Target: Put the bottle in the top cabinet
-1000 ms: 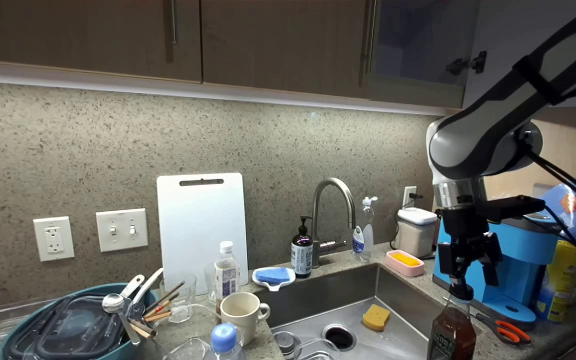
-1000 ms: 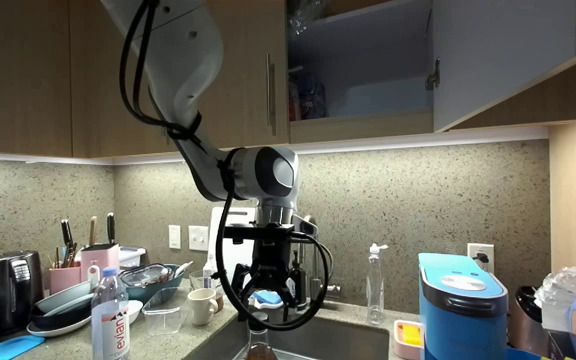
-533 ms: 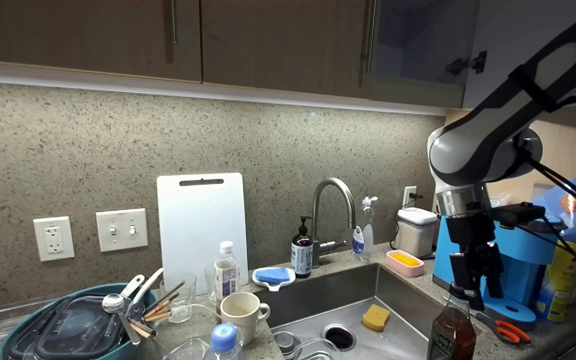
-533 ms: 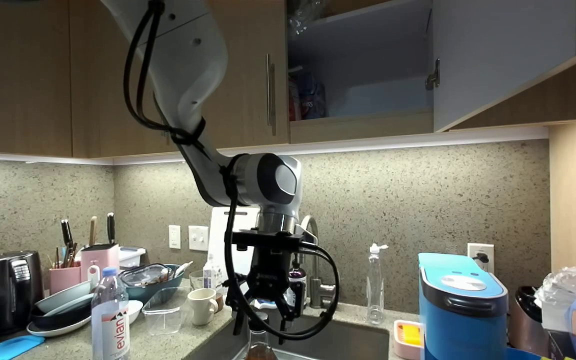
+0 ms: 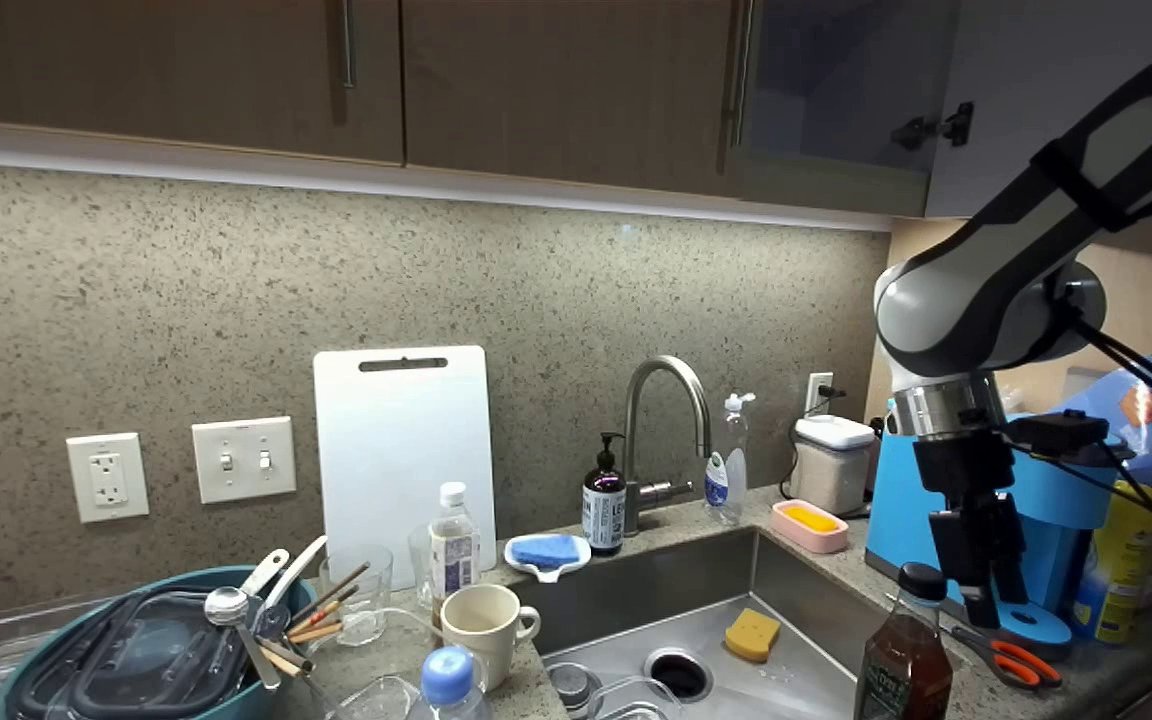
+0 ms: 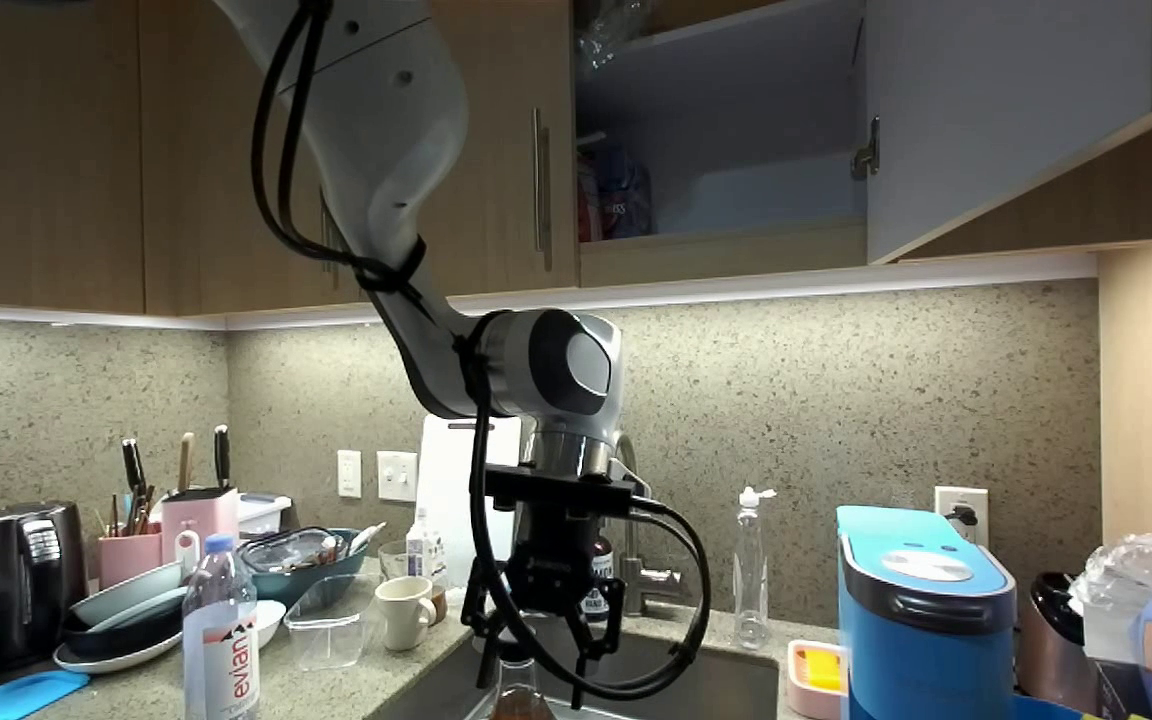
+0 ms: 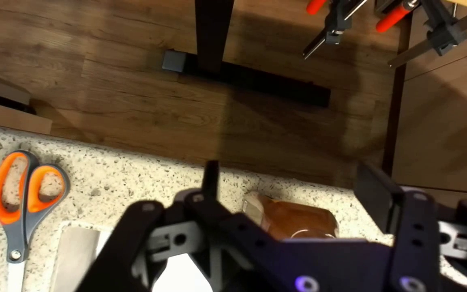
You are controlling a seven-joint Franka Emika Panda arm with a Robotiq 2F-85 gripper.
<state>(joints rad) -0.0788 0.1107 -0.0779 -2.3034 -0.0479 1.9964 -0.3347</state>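
Observation:
The bottle (image 5: 904, 665) is amber-brown with a black cap and stands upright on the counter at the sink's right. In an exterior view (image 6: 521, 706) only its upper part shows; in the wrist view (image 7: 298, 219) its body lies partly behind the gripper's mount. My gripper (image 5: 996, 598) is open and empty, just right of the cap, tilted and apart from it. In an exterior view (image 6: 533, 682) its fingers appear on both sides of the cap; the wrist view (image 7: 290, 182) shows them wide apart. The top cabinet (image 6: 721, 255) is open, its grey door (image 6: 1016, 110) swung outward.
A blue machine (image 5: 1056, 490) and orange-handled scissors (image 5: 1011, 660) stand behind the gripper. The sink (image 5: 716, 590) with faucet (image 5: 671, 375) lies left of the bottle. A cabinet shelf holds some bags (image 6: 621, 195). The counter's front edge (image 7: 136, 156) runs close by the bottle.
My gripper has moved right in an exterior view and slightly lower, tilting, from above the cap to beside it. The bottle and cabinet door have not moved.

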